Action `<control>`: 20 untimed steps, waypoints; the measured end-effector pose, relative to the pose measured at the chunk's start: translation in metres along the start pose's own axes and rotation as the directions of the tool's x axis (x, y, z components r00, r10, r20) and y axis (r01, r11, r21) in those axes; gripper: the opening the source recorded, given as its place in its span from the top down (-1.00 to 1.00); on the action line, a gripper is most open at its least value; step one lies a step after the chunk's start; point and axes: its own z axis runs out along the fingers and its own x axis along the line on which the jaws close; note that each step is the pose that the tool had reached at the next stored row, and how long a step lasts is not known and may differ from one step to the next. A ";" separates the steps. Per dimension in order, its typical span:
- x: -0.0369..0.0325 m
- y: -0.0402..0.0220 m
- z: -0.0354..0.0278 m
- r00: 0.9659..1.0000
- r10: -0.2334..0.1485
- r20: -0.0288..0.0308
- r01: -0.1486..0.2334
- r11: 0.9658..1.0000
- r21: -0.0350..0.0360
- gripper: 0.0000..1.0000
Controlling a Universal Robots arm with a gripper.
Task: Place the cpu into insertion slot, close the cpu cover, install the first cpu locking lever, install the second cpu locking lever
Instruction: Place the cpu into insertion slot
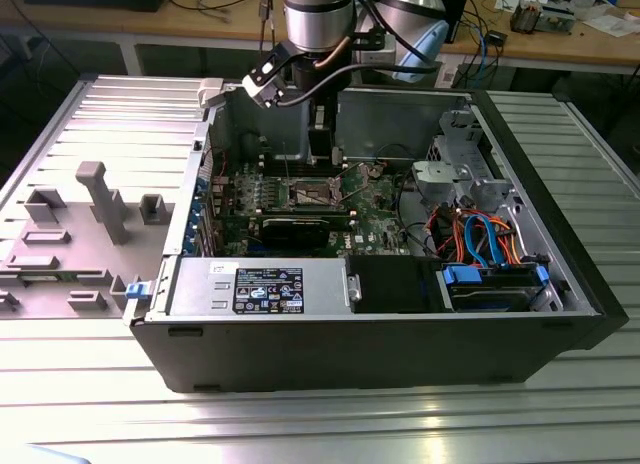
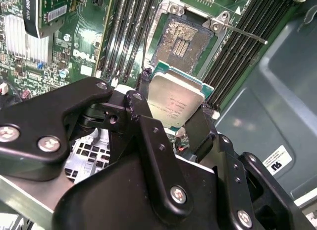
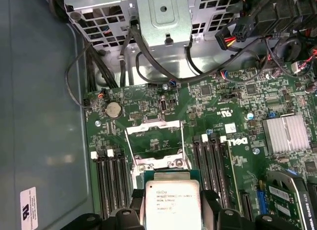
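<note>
1. Pincer (image 2: 175, 95): black jointed metal, narrowed onto the cpu (image 2: 171, 107), with one finger (image 2: 203, 123) pressed against each of two opposite edges.
2. Cpu, position: held clear of the board between the finger ends and not seated. In the second wrist view it hangs just beside the insertion slot (image 2: 181, 41).
3. Cpu, appearance: flat square chip. The top is dull silver-grey metal with rounded corners and faint dark print. A thin green edge shows beneath the metal.
4. Insertion slot: square socket with a silver metal rim. The centre is dark and finely grained, with two small pale rectangles in it.
5. Cpu cover (image 3: 154, 125): thin silver frame with a square window, swung open beyond the slot in the first wrist view.
6. Lever rod (image 2: 242, 32): slim bare metal, lying slantwise beside the slot.
7. Circuit board (image 2: 84, 36): glossy green, with long black memory slots (image 2: 124, 31) on both sides of the socket.
8. Computer case (image 1: 350, 344): dark sheet metal, lying open on a ribbed metal table (image 1: 500, 424).
</note>
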 end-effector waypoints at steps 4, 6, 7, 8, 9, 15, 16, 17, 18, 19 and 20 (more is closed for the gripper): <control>-0.0002 -0.0048 0.0053 1.000 -0.005 -0.001 0.005 1.000 -0.003 -0.08; 0.0002 -0.0060 0.0085 1.000 -0.020 -0.003 0.020 1.000 -0.003 -0.08; 0.0004 -0.0062 0.0097 1.000 -0.029 -0.004 0.029 1.000 -0.002 -0.08; 0.0008 -0.0066 0.0110 0.999 -0.040 -0.006 0.040 0.999 -0.002 -0.08; 0.0015 -0.0070 0.0122 0.999 -0.047 -0.006 0.047 0.999 -0.002 -0.08; 0.0087 -0.0109 0.0252 0.998 -0.059 -0.008 0.059 0.998 -0.002 -0.08; 0.0091 -0.0123 0.0285 0.998 -0.067 -0.009 0.067 0.998 -0.002 -0.08; 0.0092 -0.0130 0.0305 0.997 -0.072 -0.010 0.072 0.997 -0.002 -0.08; 0.0094 -0.0136 0.0326 0.997 -0.080 -0.011 0.080 0.997 -0.002 -0.08; 0.0096 -0.0142 0.0348 0.996 -0.087 -0.012 0.087 0.996 -0.002 -0.08; 0.0097 -0.0148 0.0368 0.996 -0.092 -0.012 0.092 0.996 -0.001 -0.08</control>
